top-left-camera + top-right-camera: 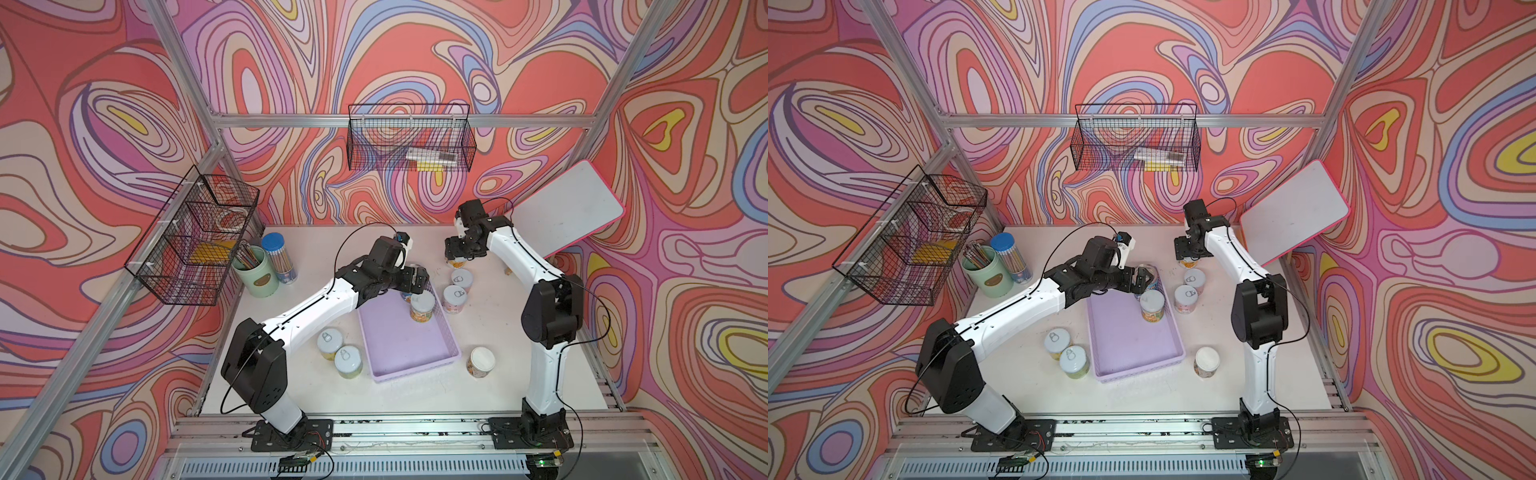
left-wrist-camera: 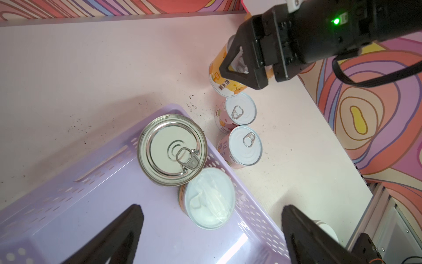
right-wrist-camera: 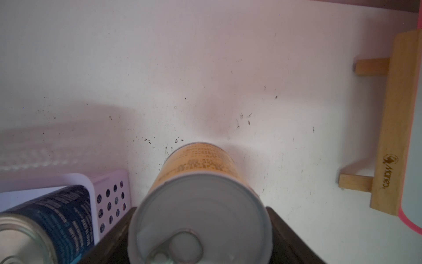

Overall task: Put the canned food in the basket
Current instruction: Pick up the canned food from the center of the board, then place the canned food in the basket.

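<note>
The lavender basket (image 1: pixel 407 345) (image 1: pixel 1133 345) lies mid-table. In its far right corner a tall blue-label can (image 2: pixel 172 149) (image 1: pixel 1148 274) stands beside a pale-lidded can (image 1: pixel 422 306) (image 2: pixel 209 197). My left gripper (image 1: pixel 419 280) (image 2: pixel 212 210) hangs open just above those two, holding nothing. Behind the basket, my right gripper (image 1: pixel 459 255) (image 3: pixel 198 228) is shut on an orange-label can (image 2: pixel 222 77) (image 3: pixel 198 205), upright above the table. Two pink-label cans (image 1: pixel 461 279) (image 1: pixel 454 297) stand right of the basket, two more (image 1: pixel 329 343) (image 1: pixel 348 361) on its front left, one (image 1: pixel 482 360) on its front right.
A mint pencil cup (image 1: pixel 255 272) and a blue-capped pencil tube (image 1: pixel 279 257) stand at the back left. Black wire baskets (image 1: pixel 195 245) (image 1: pixel 409 137) hang on the frame. A tilted whiteboard (image 1: pixel 569 208) on a wooden stand (image 3: pixel 392 128) fills the back right corner.
</note>
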Tool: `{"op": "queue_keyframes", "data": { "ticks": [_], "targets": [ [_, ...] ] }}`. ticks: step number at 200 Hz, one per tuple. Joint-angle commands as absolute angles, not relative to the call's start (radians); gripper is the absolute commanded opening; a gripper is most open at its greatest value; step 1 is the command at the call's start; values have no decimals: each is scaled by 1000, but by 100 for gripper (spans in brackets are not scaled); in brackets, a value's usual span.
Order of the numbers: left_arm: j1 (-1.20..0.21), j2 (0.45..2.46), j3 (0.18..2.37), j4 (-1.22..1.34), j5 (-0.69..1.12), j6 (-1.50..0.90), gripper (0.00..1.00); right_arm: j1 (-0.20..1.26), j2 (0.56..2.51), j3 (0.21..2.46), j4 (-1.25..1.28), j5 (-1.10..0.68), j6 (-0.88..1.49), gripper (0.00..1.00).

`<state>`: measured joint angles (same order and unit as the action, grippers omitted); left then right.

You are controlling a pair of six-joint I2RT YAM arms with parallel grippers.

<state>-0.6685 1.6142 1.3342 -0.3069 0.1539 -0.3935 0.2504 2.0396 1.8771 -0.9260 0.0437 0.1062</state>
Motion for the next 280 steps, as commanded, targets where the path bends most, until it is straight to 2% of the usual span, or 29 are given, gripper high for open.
{"op": "queue_keyframes", "data": {
  "ticks": [1, 72, 148, 226, 280],
  "targets": [
    [-685, 1580, 1299, -308, 119, -375, 99, 256, 1955, 1818, -860, 37, 129, 53],
    [-753, 1513, 1205, -325, 28, -393, 99, 286, 1778, 1601, -819, 51, 162, 51],
    [-815, 1348, 1013, -332, -40, -467, 99, 428, 1553, 1411, -827, 156, 215, 49],
    [-848, 1249, 858, -296, -46, -581, 99, 586, 1449, 1339, -848, 208, 307, 46],
    [-831, 1216, 809, -271, -36, -625, 99, 716, 1450, 1364, -873, 258, 336, 45]
  ]
}}
